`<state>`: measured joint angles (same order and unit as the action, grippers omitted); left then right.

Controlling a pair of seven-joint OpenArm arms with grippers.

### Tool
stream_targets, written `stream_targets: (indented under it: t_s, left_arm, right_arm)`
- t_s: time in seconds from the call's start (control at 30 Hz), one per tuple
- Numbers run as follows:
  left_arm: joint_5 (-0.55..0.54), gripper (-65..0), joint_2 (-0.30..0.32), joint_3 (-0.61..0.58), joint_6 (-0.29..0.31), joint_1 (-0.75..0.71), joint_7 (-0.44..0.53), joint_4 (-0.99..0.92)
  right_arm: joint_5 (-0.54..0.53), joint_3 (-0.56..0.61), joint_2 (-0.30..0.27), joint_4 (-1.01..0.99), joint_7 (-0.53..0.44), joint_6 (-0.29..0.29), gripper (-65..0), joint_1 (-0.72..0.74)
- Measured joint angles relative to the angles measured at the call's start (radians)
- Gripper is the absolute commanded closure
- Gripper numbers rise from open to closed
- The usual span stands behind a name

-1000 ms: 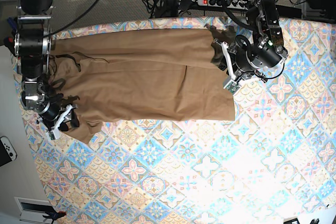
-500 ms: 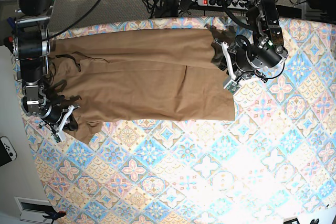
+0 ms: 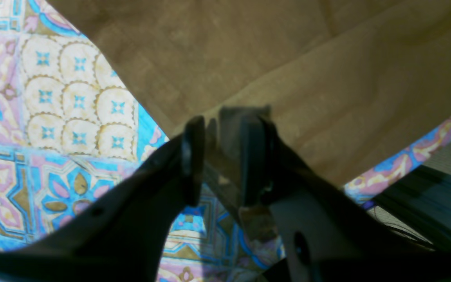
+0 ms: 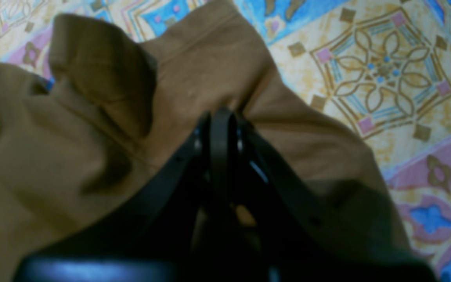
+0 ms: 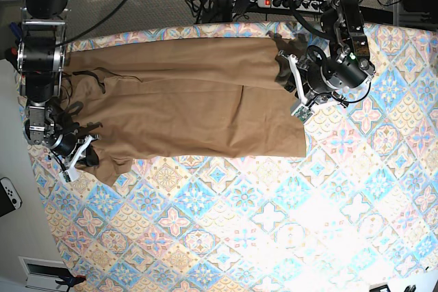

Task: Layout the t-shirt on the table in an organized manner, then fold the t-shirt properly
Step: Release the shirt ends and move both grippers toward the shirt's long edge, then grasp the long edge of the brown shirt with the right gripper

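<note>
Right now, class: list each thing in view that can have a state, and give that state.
t-shirt: spread along the table's far edge, partly folded over, corner bunched.
table: covered by patterned cloth.
right gripper: shut on the t-shirt's bunched corner.
left gripper: part open, holding nothing.

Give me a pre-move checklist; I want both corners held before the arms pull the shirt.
1. Right pincer shut on the t-shirt: ok; its jaws are closed on bunched cloth at the shirt's edge.
2. Left pincer gripping the shirt: not ok; its jaws stand slightly apart above the shirt, with no cloth between them.
3. Shirt spread flat: not ok; creases and an overlapping fold cross the middle.
4. Shirt fully on the table: ok; patterned cloth shows all round it.
5. Room for folding: ok; the near half of the table is bare.
</note>
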<state>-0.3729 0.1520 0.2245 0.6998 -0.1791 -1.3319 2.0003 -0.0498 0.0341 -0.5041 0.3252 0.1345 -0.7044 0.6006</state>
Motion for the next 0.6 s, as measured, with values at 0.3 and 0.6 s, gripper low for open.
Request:
stream_targets:
  t_s: [0.3,0.6]
  left_arm:
    - [0.000,-15.6,0.000,0.000,0.000,0.004,0.000,0.000]
    - [-0.001,-15.6,-0.001,0.000,0.000,0.006,0.003,0.000]
  right_arm:
    - [0.071,-0.196,0.000,0.234,0.233,0.008,0.0,-0.041]
    - [0.079,-0.249,0.008,0.619,0.427,-0.002,0.0,-0.211]
